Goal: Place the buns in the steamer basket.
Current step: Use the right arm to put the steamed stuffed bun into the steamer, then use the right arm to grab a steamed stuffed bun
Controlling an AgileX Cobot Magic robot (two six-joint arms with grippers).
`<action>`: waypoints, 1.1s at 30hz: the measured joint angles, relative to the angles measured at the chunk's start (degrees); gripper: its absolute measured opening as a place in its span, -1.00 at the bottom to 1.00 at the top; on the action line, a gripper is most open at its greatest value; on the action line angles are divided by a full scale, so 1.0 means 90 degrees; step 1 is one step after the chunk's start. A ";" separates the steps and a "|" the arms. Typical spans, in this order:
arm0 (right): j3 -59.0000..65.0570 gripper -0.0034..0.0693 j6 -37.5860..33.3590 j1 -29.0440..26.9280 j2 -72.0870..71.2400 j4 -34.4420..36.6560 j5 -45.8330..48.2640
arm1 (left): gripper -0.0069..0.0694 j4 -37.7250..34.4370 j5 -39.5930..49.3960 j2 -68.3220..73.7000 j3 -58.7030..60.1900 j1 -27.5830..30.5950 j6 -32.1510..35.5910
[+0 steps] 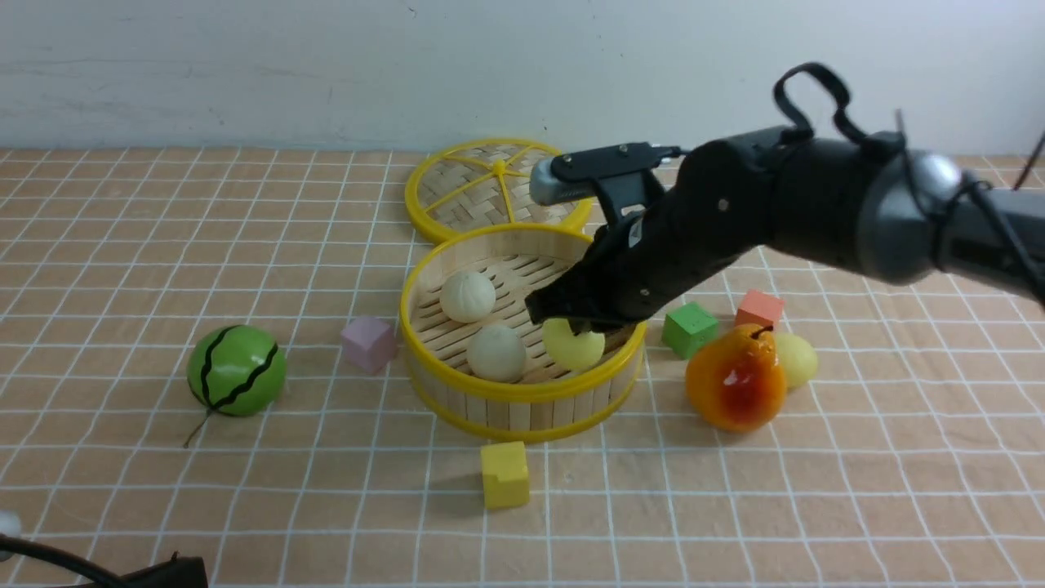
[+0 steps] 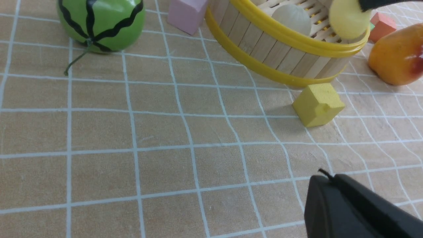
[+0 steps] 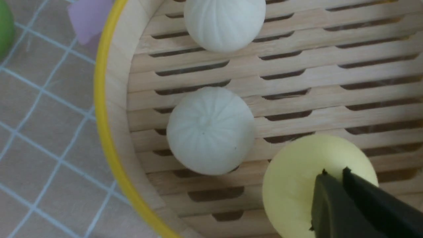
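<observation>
On checked orange cloth (image 1: pixel 245 506), a pale yellow bun (image 1: pixel 575 347) was held pinched by the nearly closed right gripper (image 1: pixel 574 327), just inside the steamer basket (image 1: pixel 506 400) rim at 4 o'clock, its slatted floor judged directly below.

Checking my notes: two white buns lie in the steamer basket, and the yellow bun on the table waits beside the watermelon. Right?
Not quite: the front view shows that yellow bun beside the pear, far from the watermelon. The rest is right.
</observation>
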 joint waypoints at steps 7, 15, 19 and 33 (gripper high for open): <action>-0.0210 -0.26 0.0034 0.0000 0.0361 -0.0001 -0.0125 | -0.83 0.0000 0.0000 0.0000 0.0000 0.0000 0.0000; -0.0437 0.43 0.0121 -0.0065 -0.0652 -0.0107 0.1041 | -0.83 0.0000 0.0000 0.0000 0.0000 0.0000 0.0000; -0.0404 0.29 0.0637 -0.0667 -0.1345 -0.1337 0.2258 | -0.83 0.0000 0.0000 0.0000 0.0000 0.0000 0.0000; 0.0545 -0.17 0.0855 -0.2307 -0.0565 -0.0639 0.1132 | -0.80 0.0000 0.0002 0.0000 0.0000 0.0000 0.0000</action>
